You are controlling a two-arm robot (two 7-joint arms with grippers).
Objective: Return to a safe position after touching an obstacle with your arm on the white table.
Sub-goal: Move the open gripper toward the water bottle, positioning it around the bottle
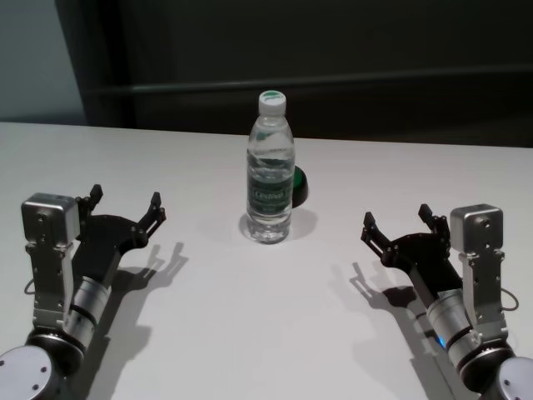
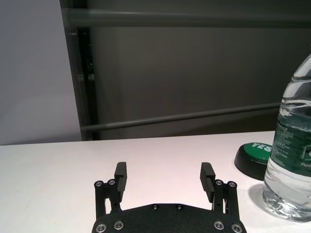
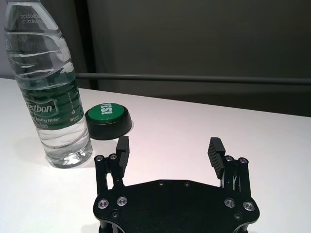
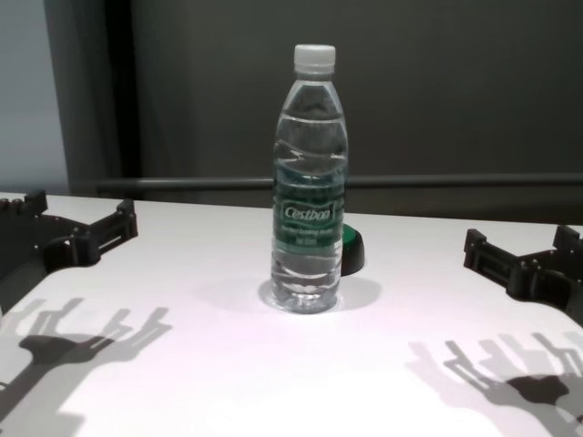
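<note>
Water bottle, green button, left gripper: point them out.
water bottle point(image 1: 271, 193): head view, on its green label.
green button point(image 3: 108, 111): right wrist view, on its green top.
left gripper point(image 2: 164, 178): left wrist view, midway between its open fingertips.

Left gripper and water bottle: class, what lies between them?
Nothing: in the head view, only bare white table separates the left gripper from the water bottle.

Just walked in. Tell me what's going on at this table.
Nothing is being held. A water bottle stands upright mid-table, a green button just behind it. The left pincer and right pincer sit low on either side, both open and empty, well clear of the bottle.
</note>
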